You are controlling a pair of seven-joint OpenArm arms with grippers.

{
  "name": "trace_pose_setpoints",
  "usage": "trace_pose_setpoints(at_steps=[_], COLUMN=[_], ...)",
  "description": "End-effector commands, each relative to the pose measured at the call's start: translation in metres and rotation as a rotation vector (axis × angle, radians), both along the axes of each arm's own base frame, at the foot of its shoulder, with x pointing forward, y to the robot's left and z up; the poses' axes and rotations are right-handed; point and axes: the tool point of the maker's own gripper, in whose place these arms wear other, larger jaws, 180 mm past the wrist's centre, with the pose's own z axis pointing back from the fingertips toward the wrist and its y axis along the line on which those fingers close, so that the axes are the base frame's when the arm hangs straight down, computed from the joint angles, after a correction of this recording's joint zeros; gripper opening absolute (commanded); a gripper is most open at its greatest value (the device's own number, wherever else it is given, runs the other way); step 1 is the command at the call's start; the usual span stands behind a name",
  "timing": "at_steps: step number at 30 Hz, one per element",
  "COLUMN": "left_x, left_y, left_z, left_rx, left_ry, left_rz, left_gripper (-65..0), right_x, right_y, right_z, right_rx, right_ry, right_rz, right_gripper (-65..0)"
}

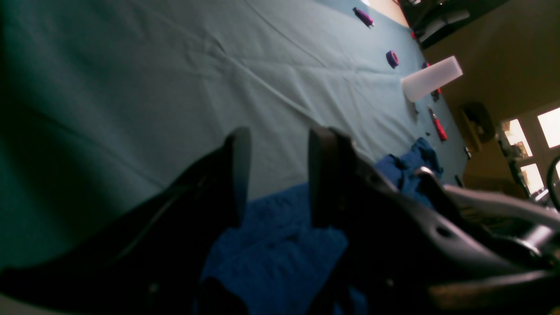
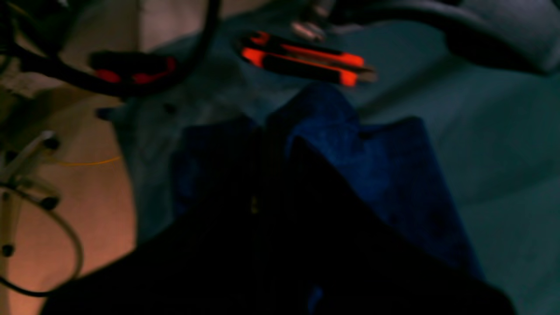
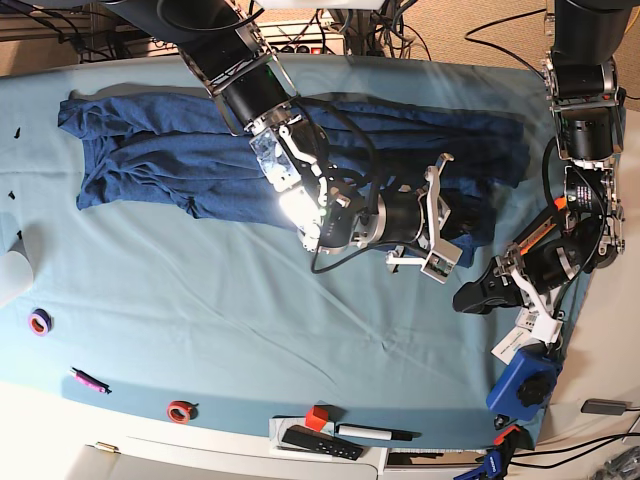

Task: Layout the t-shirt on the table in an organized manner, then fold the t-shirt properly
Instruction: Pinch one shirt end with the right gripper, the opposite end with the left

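The t-shirt [image 3: 170, 150] lies on the far side of the surface [image 3: 200, 320]. It is dark blue and wrinkly. Its long way runs from side to side, from the left of the base view to well past the middle. It is spread out but not smooth, and no fold looks done yet.

Near the left rim of the surface sits a pale cup [image 1: 431, 78]. The pictures do not show if anything is in it. A purple tape ring [image 3: 39, 321] lies close by, well apart from the shirt.

In the middle, the right end effector [image 3: 455, 225] reaches over to the right end of the shirt. Its fingers are pressed together. Blue cloth bunches up at their tips in the right wrist view, so it looks to be pinching the shirt's edge.

Further right, the left end effector [image 1: 280, 144] hangs low beside that same end of the shirt. Its fingers are spread, and blue cloth shows between them. The shirt lies just under and behind it.

The right arm is the nearer one. The next move likely pulls this end flat.
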Motion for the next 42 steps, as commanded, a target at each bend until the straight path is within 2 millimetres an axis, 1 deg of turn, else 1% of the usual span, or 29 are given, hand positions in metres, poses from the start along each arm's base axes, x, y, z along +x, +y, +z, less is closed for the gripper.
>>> trace_pose_setpoints(at_steps=[1, 3, 4, 6, 7, 8, 15, 17, 18, 21, 24, 27, 29, 32, 33, 36, 39, 40, 42], left_x=[0.012, 0.012, 0.012, 0.012, 0.012, 0.012, 0.012, 0.012, 0.012, 0.012, 0.006, -0.006, -0.014, -0.023, -0.028, -0.042, -0.052, -0.054, -0.06], left_y=[0.005, 0.005, 0.005, 0.005, 0.005, 0.005, 0.006, 0.006, 0.007, 0.014, 0.024, 0.029, 0.033, 0.041, 0.043, 0.043, 0.043, 0.043, 0.042], left_z=[0.025, 0.025, 0.025, 0.025, 0.025, 0.025, 0.025, 0.025, 0.025, 0.026, 0.023, 0.021, 0.021, 0.013, 0.008, -0.003, -0.012, -0.015, -0.02], left_rx=[-0.018, -0.018, -0.018, -0.018, -0.018, -0.018, -0.017, -0.016, -0.015, 0.001, 0.03, 0.027, 0.011, 0.021, 0.029, 0.014, 0.003, 0.004, 0.012], left_ry=[-0.074, -0.074, -0.074, -0.074, -0.074, -0.074, -0.074, -0.074, -0.074, -0.074, -0.052, -0.01, 0.009, 0.038, 0.054, 0.095, 0.125, 0.132, 0.153], left_rz=[0.016, 0.016, 0.016, 0.016, 0.016, 0.016, 0.016, 0.016, 0.016, 0.023, 0.01, -0.035, -0.052, -0.05, -0.053, -0.068, -0.071, -0.072, -0.083], left_gripper=[-41.8, -41.8, -41.8, -41.8, -41.8, -41.8, -41.8, -41.8, -41.8, -41.8, -41.8, -41.8, -41.8, -41.8, -41.8, -41.8, -41.7, -41.3, -38.6], right_x=[0.009, 0.011, 0.011, 0.011, 0.011, 0.011, 0.013, 0.023, 0.033, 0.066, 0.096, 0.117, 0.125, 0.126, 0.125, 0.116, 0.101, 0.096, 0.087], right_y=[0.007, 0.005, 0.004, 0.004, 0.004, 0.004, 0.003, -0.005, -0.013, -0.045, -0.09, -0.14, -0.173, -0.215, -0.229, -0.266, -0.296, -0.304, -0.318], right_z=[0.024, 0.019, 0.017, 0.017, 0.019, 0.019, 0.019, 0.017, 0.017, 0.027, 0.045, 0.06, 0.065, 0.062, 0.059, 0.058, 0.048, 0.043, 0.03], right_rx=[0.055, 0.022, 0.009, 0.008, 0.015, 0.018, 0.012, -0.022, -0.042, -0.063, -0.021, 0.055, 0.106, 0.142, 0.154, 0.26, 0.293, 0.283, 0.227], right_ry=[-0.055, -0.075, -0.078, -0.08, -0.081, -0.082, -0.09, -0.114, -0.123, -0.143, -0.137, -0.113, -0.088, -0.055, -0.045, -0.009, 0.019, 0.028, 0.042], right_rz=[0.001, 0.0, 0.002, 0.001, 0.0, -0.001, -0.008, -0.048, -0.093, -0.256, -0.418, -0.568, -0.647, -0.712, -0.732, -0.797, -0.84, -0.846, -0.858], right_gripper=[-65.0, -64.7, -55.9, -35.8, -30.5, -29.8, -29.8, -29.8, -29.8, -29.8, -29.8, -29.8, -29.8, -29.8, -29.8, -29.8, -29.9, -29.9, -29.9])
